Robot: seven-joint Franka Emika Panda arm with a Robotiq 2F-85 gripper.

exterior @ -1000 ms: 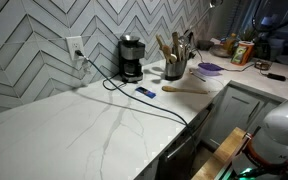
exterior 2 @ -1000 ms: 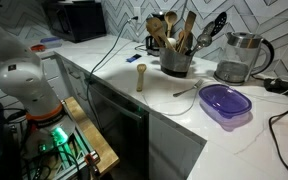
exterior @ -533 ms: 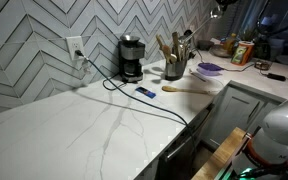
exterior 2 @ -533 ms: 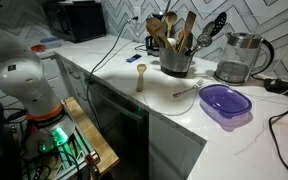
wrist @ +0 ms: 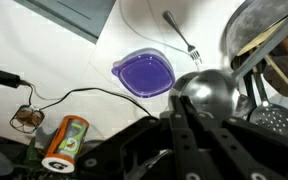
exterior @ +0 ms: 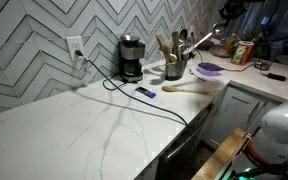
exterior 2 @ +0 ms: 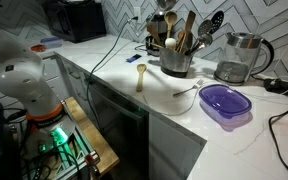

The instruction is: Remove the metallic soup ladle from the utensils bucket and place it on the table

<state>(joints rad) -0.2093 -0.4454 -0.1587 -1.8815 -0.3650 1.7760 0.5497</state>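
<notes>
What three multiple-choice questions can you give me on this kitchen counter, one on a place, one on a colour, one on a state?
1. Where is the purple container?
A. on the floor
B. on the table beside the fork
C. in a sink

2. What colour is the coffee maker?
A. black
B. red
C. white

3. What state is the metallic soup ladle in?
A. lying flat on the table
B. dropped inside the purple container
C. gripped by the tool

Answers: B, an exterior view shows it on the white top next to the fork; A, its body is black; C, the wrist view shows the tool shut on the rim of the bowl, with the handle leading away.
</notes>
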